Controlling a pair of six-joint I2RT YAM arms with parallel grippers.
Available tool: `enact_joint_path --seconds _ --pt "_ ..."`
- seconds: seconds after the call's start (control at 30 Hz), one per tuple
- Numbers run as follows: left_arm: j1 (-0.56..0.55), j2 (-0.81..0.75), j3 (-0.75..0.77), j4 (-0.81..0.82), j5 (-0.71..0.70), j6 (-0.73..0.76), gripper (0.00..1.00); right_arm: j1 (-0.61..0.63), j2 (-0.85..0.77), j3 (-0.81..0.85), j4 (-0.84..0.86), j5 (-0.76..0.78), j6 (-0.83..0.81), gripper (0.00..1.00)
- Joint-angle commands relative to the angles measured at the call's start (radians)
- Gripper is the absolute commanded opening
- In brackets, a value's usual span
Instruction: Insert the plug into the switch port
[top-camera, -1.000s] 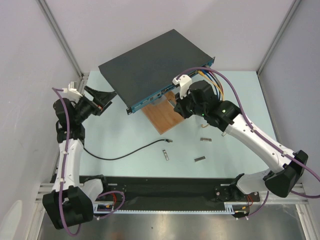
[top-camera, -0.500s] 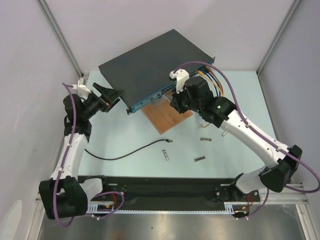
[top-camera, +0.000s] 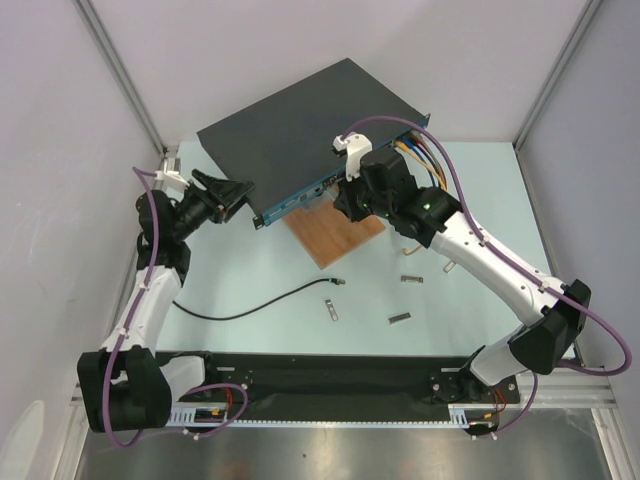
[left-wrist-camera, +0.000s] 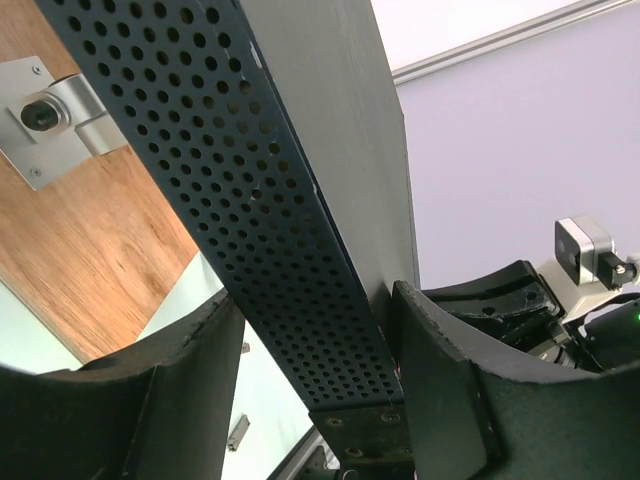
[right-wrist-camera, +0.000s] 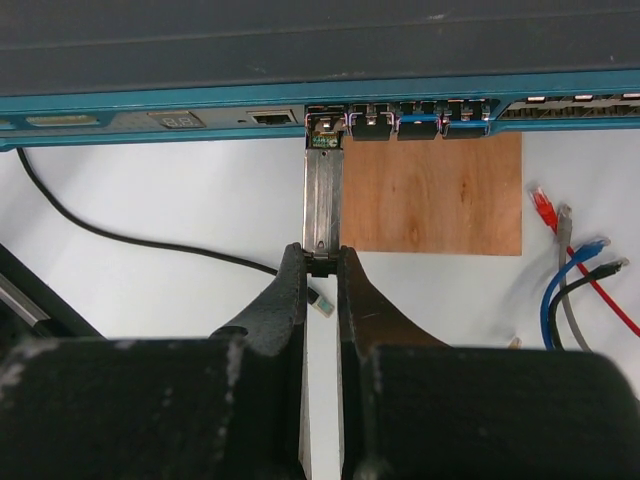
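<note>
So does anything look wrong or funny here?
Yes. The right claw pinches a silver metal stick, its tip at a port of the switch, while the plug on the black cable lies on the table, untouched. The switch also looks propped up over a wooden board.

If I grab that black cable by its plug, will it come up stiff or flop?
Probably floppy: the cable lies in a loose curve. Likely light, since it is thin, though its tail may drag. The plug looks small, so it might twist when pinched.
</note>
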Motion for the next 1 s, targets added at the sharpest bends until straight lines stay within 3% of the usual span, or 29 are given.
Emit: enact_joint_path --seconds 0.0,0.3,0.97 --pt "-0.029 -0.003 -0.005 0.037 -0.007 0.036 0.31 -0.002 0.007 0.056 0.038 0.032 0.003 0.00" --pt "-0.029 -0.003 -0.001 0.028 -0.007 0.042 0.12 0.001 0.013 0.048 0.024 0.046 -0.040 0.00" --pt "-0.030 -0.005 -0.001 0.017 -0.010 0.050 0.00 -0.019 0.005 0.038 0.024 0.011 -0.044 0.00"
